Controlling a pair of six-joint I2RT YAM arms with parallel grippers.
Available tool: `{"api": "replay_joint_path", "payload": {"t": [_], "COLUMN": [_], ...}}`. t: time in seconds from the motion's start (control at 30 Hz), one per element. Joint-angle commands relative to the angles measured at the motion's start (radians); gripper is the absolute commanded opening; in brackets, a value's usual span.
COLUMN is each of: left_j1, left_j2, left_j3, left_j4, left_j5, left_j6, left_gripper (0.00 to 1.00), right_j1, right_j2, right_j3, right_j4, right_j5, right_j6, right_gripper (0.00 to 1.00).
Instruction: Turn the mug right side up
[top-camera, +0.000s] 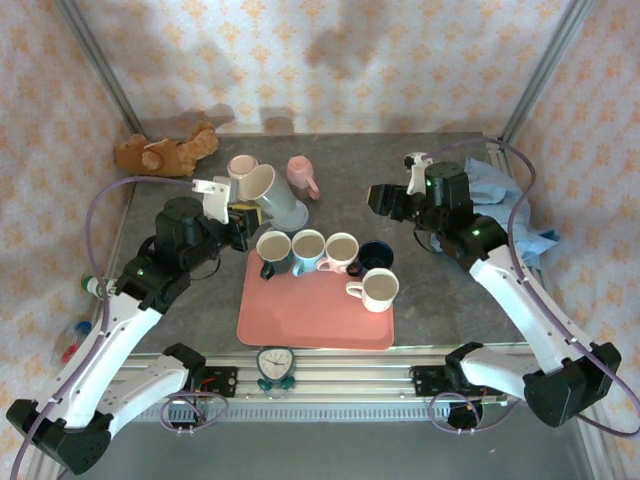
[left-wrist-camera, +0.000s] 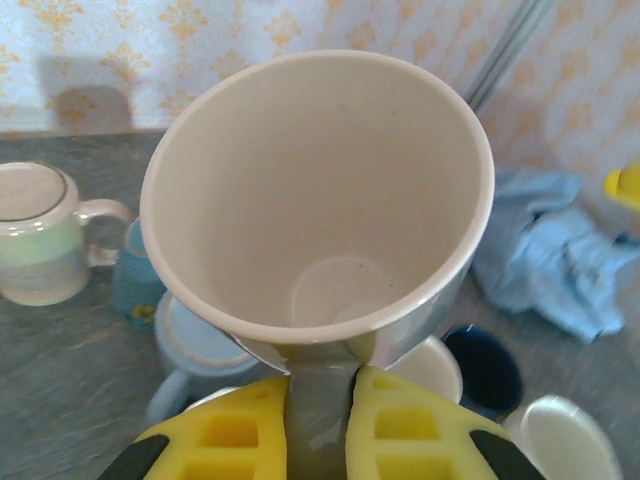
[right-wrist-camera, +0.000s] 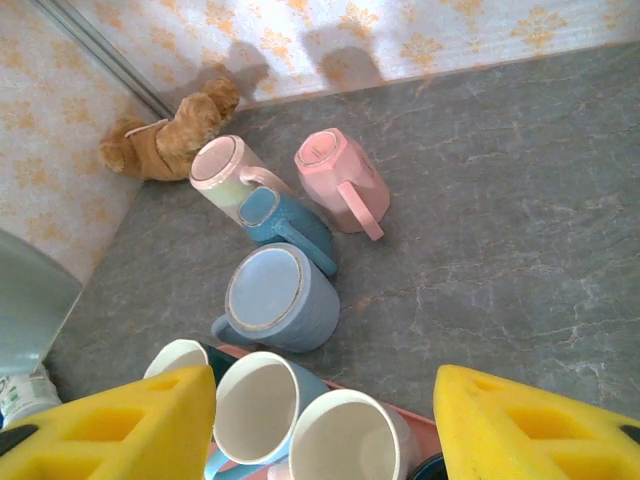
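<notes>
The left gripper is clamped on the handle of the cream mug, which tilts in the air just ahead of it, mouth towards the wrist. An overturned blue mug and the crowded pink tray are close below. Both arms reach forward and angle inward, and the right gripper hangs wide apart over the tray's far edge, with bare grey table ahead and to its right.

Your left arm, lower left of the overhead view, and right arm, lower right, match: white shell links, black joint housings, black bases. A lilac cable loops beside each. You'll see a small green light on each black upper housing. Your left fingers and right fingers are bright yellow moulded blocks with rectangular pockets.
</notes>
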Motion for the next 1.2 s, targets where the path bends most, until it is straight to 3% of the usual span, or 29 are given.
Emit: {"api": "replay_joint_path", "payload": {"t": [0.0, 0.17, 0.33, 0.53, 0.7, 0.87, 1.17], "left_j1": [0.009, 0.01, 0.01, 0.005, -0.024, -0.115, -0.222], "left_j2": [-0.055, -0.08, -0.092, -0.104, -0.063, -0.016, 0.095], "left_j3": [0.001, -0.038, -0.085, -0.17, -0.19, -0.23, -0.246], "left_j4": [-0.017, -0.055, -0.071, 0.017, 0.013, 0.036, 0.059], "left_j5": [0.018, 0.092, 0.24, 0.421, 0.443, 0.431, 0.335], "left_j6": [0.214, 0.357, 0.509, 0.576, 0.588, 0.648, 0.692], "left_gripper": [0.0, 0.0, 0.0, 0.0, 0.0, 0.0, 0.0], "right_j1": [-0.006, -0.01, -0.022, -0.047, -0.055, -0.063, -0.07], "right_j2": [0.008, 0.034, 0.072, 0.131, 0.147, 0.117, 0.04], "right_j3": [0.028, 0.043, 0.062, 0.125, 0.177, 0.171, 0.133], "right_j4": [-0.017, -0.037, -0.078, -0.204, -0.364, -0.489, -0.598], "right_j5": [0.031, 0.018, -0.027, -0.112, -0.147, -0.144, -0.146], "right_j6": [-0.027, -0.054, -0.091, -0.103, -0.156, -0.173, -0.176], "right_gripper": [0.6, 0.61, 0.6, 0.58, 0.55, 0.55, 0.55]}}
